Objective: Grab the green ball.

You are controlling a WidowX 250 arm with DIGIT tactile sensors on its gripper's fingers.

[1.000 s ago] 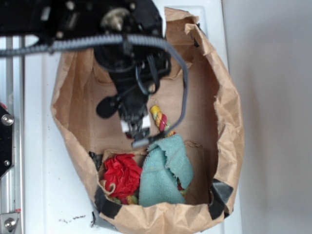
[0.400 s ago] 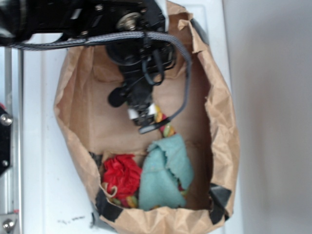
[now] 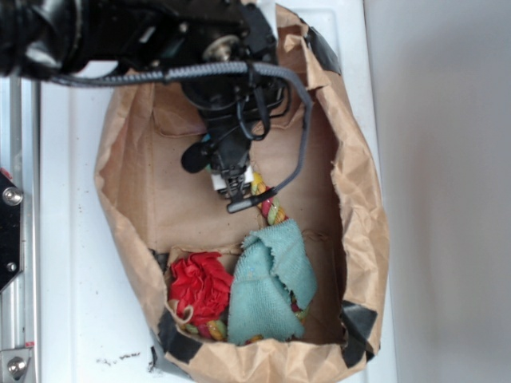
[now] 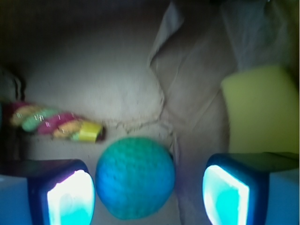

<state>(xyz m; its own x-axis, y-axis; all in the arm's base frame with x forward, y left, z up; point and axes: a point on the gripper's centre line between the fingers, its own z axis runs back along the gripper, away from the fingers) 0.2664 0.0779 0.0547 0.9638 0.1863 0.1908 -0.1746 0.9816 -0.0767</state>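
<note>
Overhead, my arm (image 3: 160, 36) reaches down into a brown paper bag (image 3: 359, 199) that stands open on the white table (image 3: 68, 239). My end effector (image 3: 233, 185) is low inside the bag, near its floor, and from this view I cannot tell how its jaws stand. Just beside it lies a twisted rope toy (image 3: 270, 207) in yellow, pink and green. Nearer the bottom edge of the bag sit a red ruffled ball (image 3: 200, 286) and a teal cloth (image 3: 273, 283), side by side and touching. The green ball is hidden under my arm in this view.

From the wrist, my end effector (image 4: 143, 197) is open, with a finger low on the left (image 4: 61, 194) and one low on the right (image 4: 234, 190). The ball (image 4: 135, 177) lies on the bag floor between them, closer to the left finger, with a clear gap to the right one; whether it touches the left finger I cannot tell. The rope toy (image 4: 56, 125) lies beyond it to the left. A yellow sponge (image 4: 260, 108) sits behind the right finger, against the creased paper wall (image 4: 192, 70).
</note>
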